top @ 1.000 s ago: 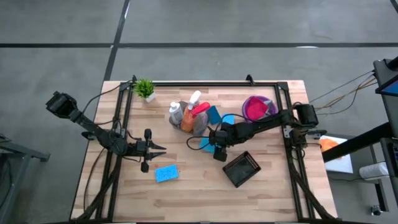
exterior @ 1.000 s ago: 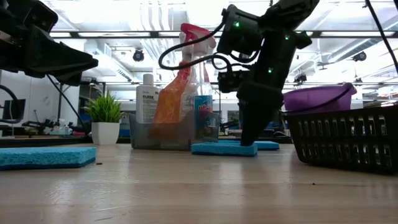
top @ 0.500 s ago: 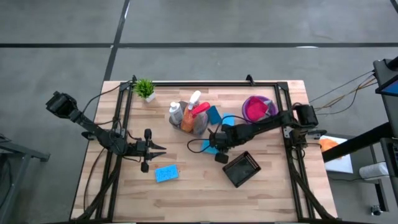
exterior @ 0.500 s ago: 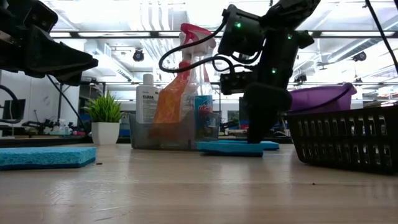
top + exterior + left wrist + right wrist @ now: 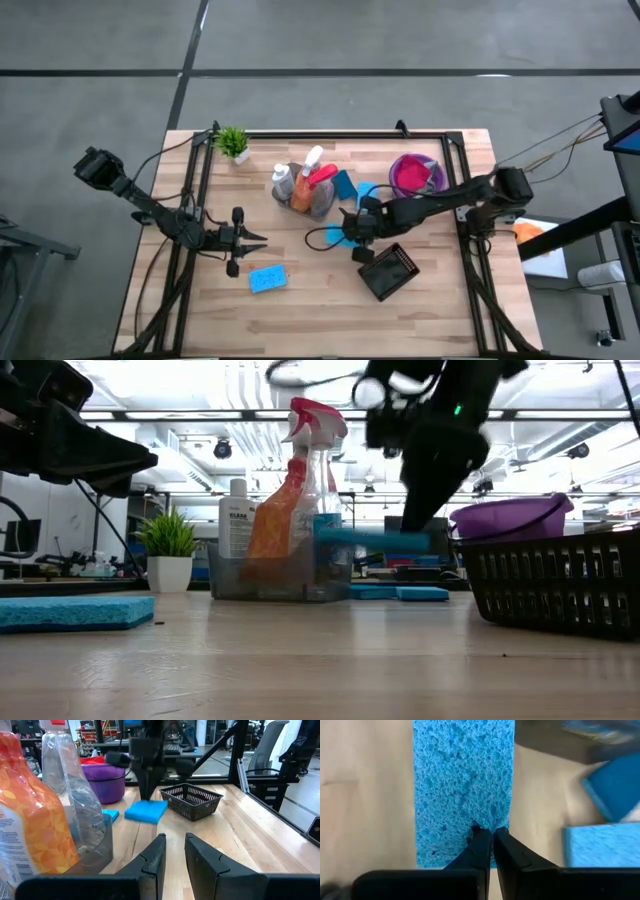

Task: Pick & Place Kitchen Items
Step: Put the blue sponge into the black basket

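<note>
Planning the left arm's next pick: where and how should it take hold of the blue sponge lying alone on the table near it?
The blue sponge lies flat with bare wood all round, just in front of the left gripper. Probably best to come straight down from above and pinch it across its shorter width at the middle; its thin, flat shape offers little side face to grasp.

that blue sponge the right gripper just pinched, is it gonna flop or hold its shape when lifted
The flat blue porous sponge, pinched at one edge by the right gripper, appears level and clear of the wooden table in the low view, so it probably holds its shape. Its open-pored texture suggests it is light. The fingers press into it, so it likely compresses rather than slips.
</note>
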